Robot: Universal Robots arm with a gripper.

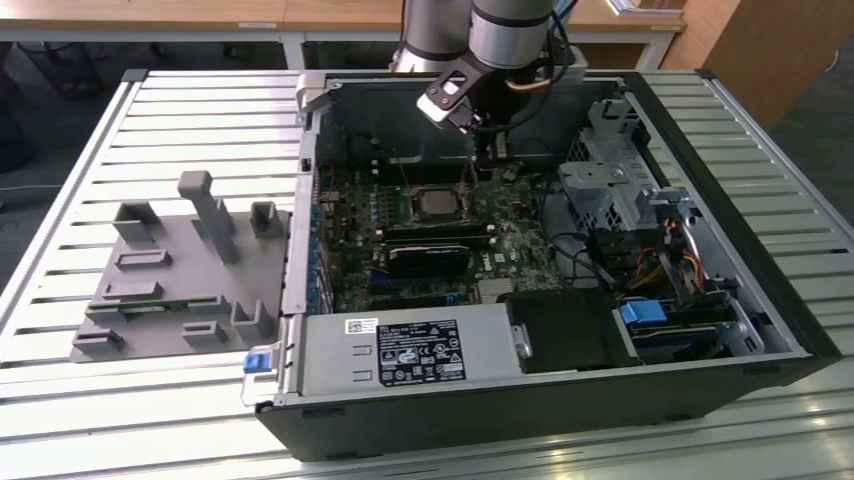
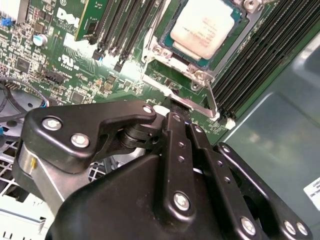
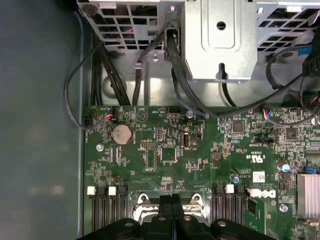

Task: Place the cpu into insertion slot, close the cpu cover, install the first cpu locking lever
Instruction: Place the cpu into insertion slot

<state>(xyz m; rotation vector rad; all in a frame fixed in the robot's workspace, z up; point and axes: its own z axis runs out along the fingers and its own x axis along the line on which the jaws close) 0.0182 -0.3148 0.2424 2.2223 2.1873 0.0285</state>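
In the exterior view, my gripper reaches down into the open computer case just behind the insertion slot. The cpu, a flat square chip with a dull silver top, lies seated in that slot. The cpu cover, a silvery frame, stands raised beside the chip. My gripper has its black fingers pressed together, tips at the cover's edge tab. A thin metal locking lever runs along one side of the socket. In the first wrist view the shut fingertips sit between the socket's two silvery corners.
Black memory slots flank the socket. A metal drive cage and bundled cables stand close by. The power supply fills the case front. A grey fixture lies on the slatted table at the exterior view's left.
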